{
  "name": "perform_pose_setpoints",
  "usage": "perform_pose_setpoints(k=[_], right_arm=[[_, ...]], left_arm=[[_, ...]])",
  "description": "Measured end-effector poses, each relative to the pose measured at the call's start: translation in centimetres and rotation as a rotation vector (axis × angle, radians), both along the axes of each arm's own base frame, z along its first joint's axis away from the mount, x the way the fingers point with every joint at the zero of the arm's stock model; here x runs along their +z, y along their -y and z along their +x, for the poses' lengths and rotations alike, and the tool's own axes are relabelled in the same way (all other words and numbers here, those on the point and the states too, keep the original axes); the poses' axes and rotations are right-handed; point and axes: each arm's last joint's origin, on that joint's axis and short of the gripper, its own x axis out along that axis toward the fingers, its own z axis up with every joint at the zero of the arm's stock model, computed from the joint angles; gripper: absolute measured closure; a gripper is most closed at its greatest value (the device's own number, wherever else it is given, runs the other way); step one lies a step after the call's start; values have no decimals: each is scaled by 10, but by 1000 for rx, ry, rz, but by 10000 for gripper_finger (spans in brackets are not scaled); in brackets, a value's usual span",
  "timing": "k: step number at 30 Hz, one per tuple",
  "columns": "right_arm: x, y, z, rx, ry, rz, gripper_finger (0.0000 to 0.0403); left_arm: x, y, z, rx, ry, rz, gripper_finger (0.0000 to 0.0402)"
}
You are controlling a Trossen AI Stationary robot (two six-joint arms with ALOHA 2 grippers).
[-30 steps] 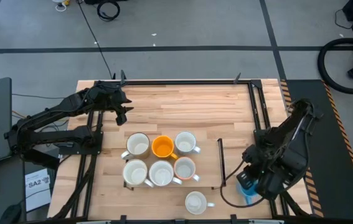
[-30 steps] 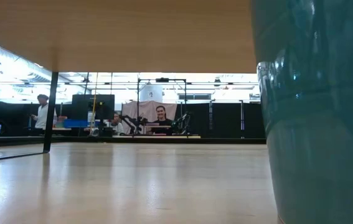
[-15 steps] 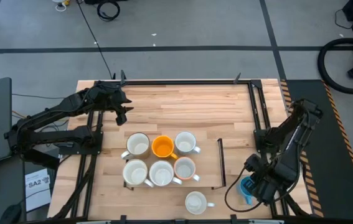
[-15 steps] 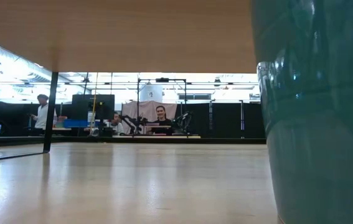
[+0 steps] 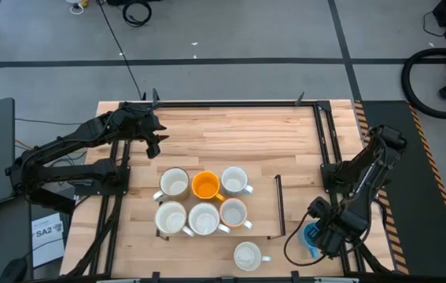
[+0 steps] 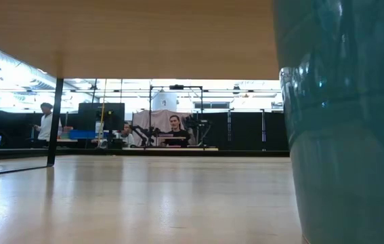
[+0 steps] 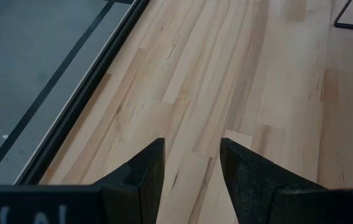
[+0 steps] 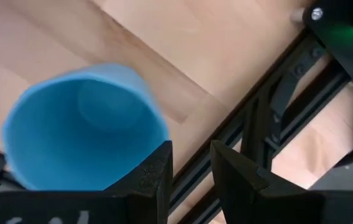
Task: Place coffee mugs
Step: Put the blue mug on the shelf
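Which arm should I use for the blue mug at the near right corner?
Right. The right hand is directly over the blue mug; the left hand waits empty at the table's far left.

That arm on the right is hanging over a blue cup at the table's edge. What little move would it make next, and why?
Probably shift sideways, so its fingers straddle the rim. The right end effector sits just over the blue mug, whose wall lies beside the fingers, not between them. The mug stands apart from the grouped mugs, and the left end effector waits far off.
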Motion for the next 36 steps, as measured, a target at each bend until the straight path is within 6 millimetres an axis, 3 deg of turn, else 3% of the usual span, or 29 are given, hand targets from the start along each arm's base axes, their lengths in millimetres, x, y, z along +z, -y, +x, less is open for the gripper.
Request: perform_pose_setpoints(k=[19, 30, 36], right_arm=[[-5, -4, 0, 6, 37, 20, 288], [-46, -1, -1, 4, 89, 72, 288], [-53, 1, -2, 5, 86, 80, 288]], left_arm=[[0, 0, 0, 0, 0, 0, 242], [0, 0, 0, 0, 0, 0, 242], [0, 0, 0, 1, 0, 0, 242]])
